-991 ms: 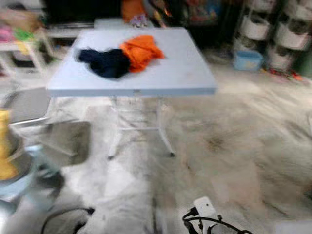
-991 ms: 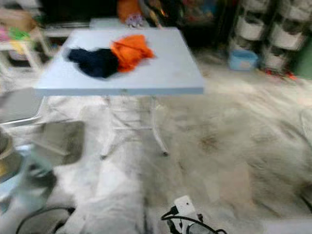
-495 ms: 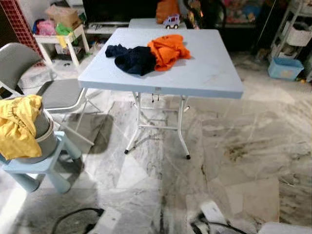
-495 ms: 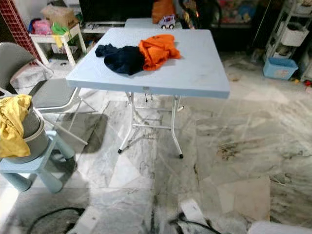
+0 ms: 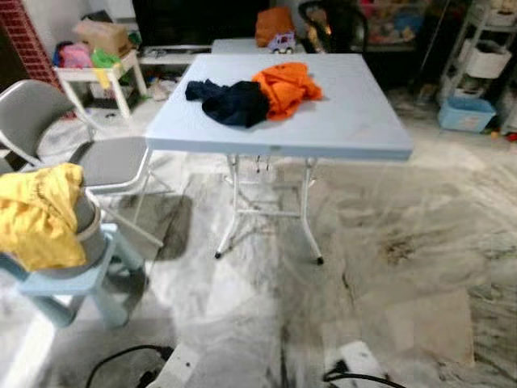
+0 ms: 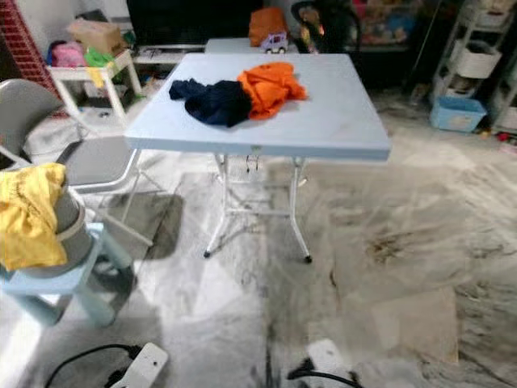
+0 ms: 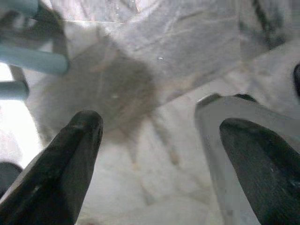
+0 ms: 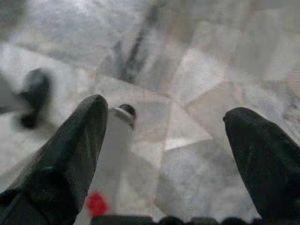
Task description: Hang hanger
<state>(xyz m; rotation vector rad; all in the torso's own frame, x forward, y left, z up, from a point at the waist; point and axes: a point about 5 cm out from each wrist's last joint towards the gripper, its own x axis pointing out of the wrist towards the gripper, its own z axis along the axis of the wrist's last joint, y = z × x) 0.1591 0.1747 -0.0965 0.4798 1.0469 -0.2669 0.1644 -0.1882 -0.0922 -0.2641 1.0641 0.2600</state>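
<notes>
While no hanger can be found in these pictures, the step in hand is judged to be a search and a walk, so the room should be looked over slowly before anything is reached for. Where the hanger is cannot be told.

Closest in, the left gripper (image 7: 154,140) is held low over the marble floor (image 5: 388,242), its black fingers (image 7: 70,154) wide apart with nothing between them. The right gripper (image 8: 164,136) is held the same way, spread apart and empty. The white parts with black cables close by are the robot's own arms.

A little farther off, on the robot's left, a grey bucket (image 5: 87,234) is set on a small pale blue stool (image 5: 73,279). A yellow cloth (image 5: 36,214) is draped over its rim, so what lies deeper inside is hidden. A grey folding chair (image 5: 73,145) stands just behind it.

Farther still, a pale blue folding table (image 5: 339,121) holds a dark blue garment (image 5: 230,101) touching an orange garment (image 5: 287,85).

Far back on the right, a blue bin (image 5: 464,113) sits on the floor by white shelves (image 5: 493,48). Its inside cannot be seen.
</notes>
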